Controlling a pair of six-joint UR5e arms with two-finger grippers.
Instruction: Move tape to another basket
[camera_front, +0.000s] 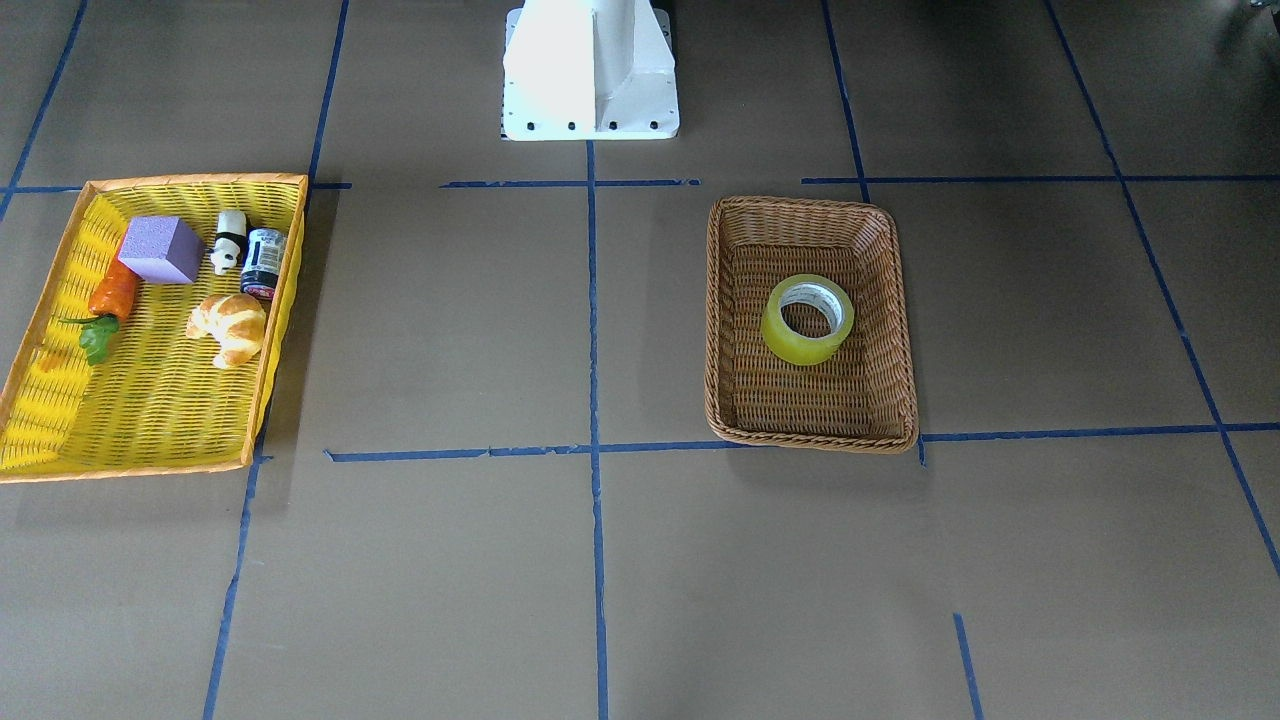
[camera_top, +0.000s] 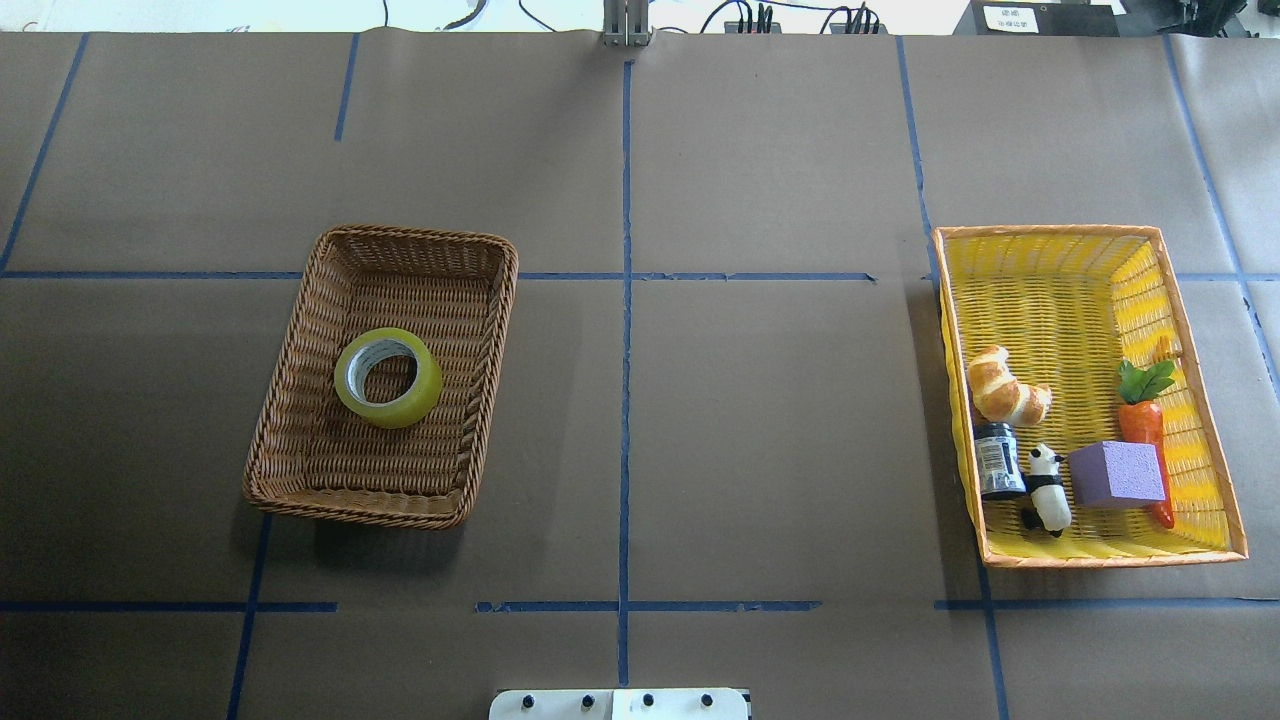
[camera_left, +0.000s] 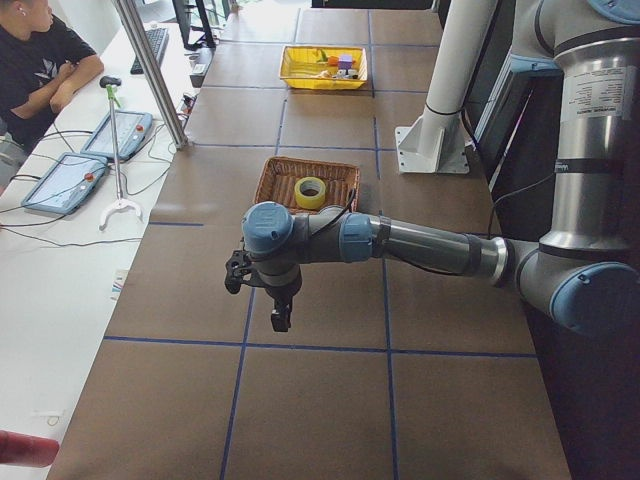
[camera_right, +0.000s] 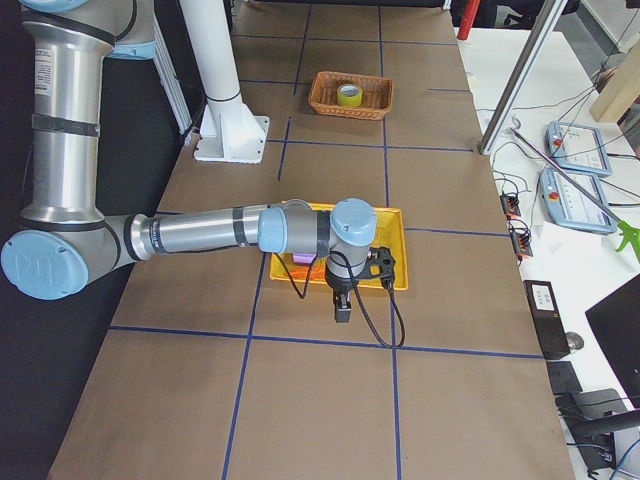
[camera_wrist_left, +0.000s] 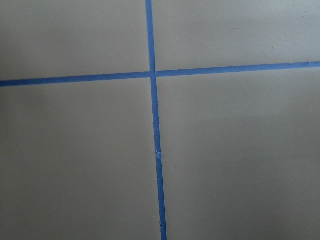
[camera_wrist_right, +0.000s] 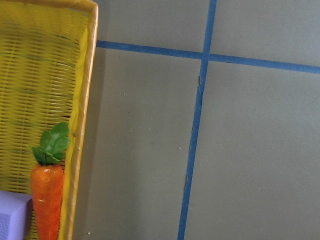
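The tape (camera_front: 790, 340), a yellow-green roll with a white core, lies flat in the middle of the brown wicker basket (camera_front: 810, 438). Both also show in the overhead view, the tape (camera_top: 420, 390) inside the basket (camera_top: 350, 505). My left gripper (camera_left: 280, 318) hangs above bare table, on the near side of that basket in the exterior left view. My right gripper (camera_right: 342, 312) hangs just past the yellow basket (camera_right: 395, 250). Neither gripper shows in the overhead, front or wrist views, so I cannot tell whether they are open or shut.
The yellow basket (camera_top: 1060, 270) holds a croissant (camera_top: 1005, 390), a small jar (camera_top: 997, 460), a panda figure (camera_top: 1047, 490), a purple block (camera_top: 1115, 475) and a carrot (camera_top: 1145, 425). The right wrist view shows its rim (camera_wrist_right: 85, 125) and the carrot (camera_wrist_right: 46, 200). An operator (camera_left: 35, 65) sits beside the table.
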